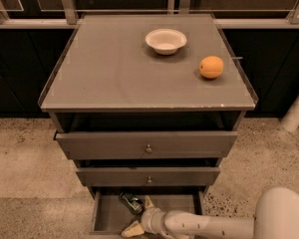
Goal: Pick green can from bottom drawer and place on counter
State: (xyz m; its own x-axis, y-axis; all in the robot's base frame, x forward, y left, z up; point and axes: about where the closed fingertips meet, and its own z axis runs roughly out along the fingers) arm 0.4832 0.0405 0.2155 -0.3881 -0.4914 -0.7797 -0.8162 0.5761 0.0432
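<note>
While one green can [131,202] lies in the bottom drawer [108,217], the single pincer [140,216] sits released just beside it.

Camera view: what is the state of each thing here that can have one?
bottom drawer: pulled open.
top drawer: partly open.
middle drawer: partly open.
green can: lying in the bottom drawer.
gripper: inside the bottom drawer beside the green can, fingers open.
bowl: upright, empty, on the counter.
orange: whole.

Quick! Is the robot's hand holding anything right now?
Gripper: looks open, down in the bottom drawer, fingers spread right beside the green can, not clamped on it.
</note>
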